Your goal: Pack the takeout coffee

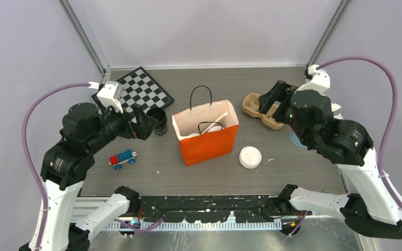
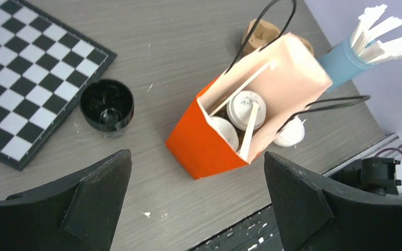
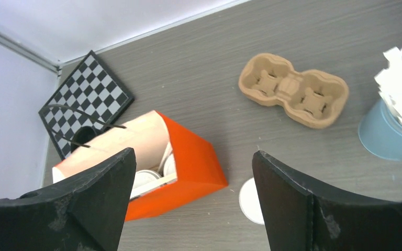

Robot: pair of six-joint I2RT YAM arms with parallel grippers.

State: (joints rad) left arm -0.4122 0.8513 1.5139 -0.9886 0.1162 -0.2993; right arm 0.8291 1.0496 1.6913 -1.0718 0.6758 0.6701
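An orange paper bag with black handles stands open mid-table. Two takeout coffee cups with white sip lids stand inside it, with pale sticks leaning among them; they also show in the top view and the right wrist view. My left gripper is open and empty, raised left of the bag, next to the black lidless cup. In its own view it looks down on the bag. My right gripper is open and empty, raised to the bag's right; in its own view the bag is at the lower left.
A loose flat white disc lies right of the bag. A brown cardboard cup carrier and a blue cup of napkins are at the back right. A checkerboard lies back left. A toy train sits front left.
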